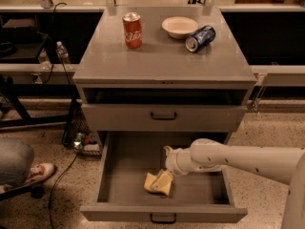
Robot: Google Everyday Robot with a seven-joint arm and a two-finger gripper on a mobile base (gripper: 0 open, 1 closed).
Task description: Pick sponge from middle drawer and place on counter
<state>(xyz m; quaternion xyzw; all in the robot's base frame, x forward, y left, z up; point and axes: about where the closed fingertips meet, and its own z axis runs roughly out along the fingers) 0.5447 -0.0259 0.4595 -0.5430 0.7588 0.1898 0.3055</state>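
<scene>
Fingers (164, 179): cream, low inside the middle drawer (119, 175), one of them lying across the top of the sponge (151, 185); they are spread wide, not pinching it.
Gripper (160, 183): at the sponge, angled down and to the left, near the middle of the tray.
Arm (238, 159): thick cream limb coming in from the right edge and crossing over the drawer's right wall, with a rounded joint just behind the gripper.
Sponge: pale yellow, in the middle drawer, a little left of centre and nearer the front than the back, partly covered by the gripper.
Middle drawer: pulled out toward the camera; a wide grey tray with a narrow front and a small dark handle.
Upper drawer (163, 117): closed, with a taller grey front and a dark handle, directly above the open tray.
Counter (162, 63): the cabinet's flat matte grey top surface, carrying three things toward its back.
Slot (162, 96): dark open gap between the upper drawer and the counter.
Red can (132, 30): upright, back left of the surface.
Bowl (179, 26): shallow and pale, at the back centre.
Blue can (200, 38): on its side, just right of the bowl, one end facing front left.
Bottle (62, 54): clear plastic, upright on a low ledge left of the cabinet.
Person (19, 168): a grey trouser leg and a white and red shoe on the speckled floor, lower left.
</scene>
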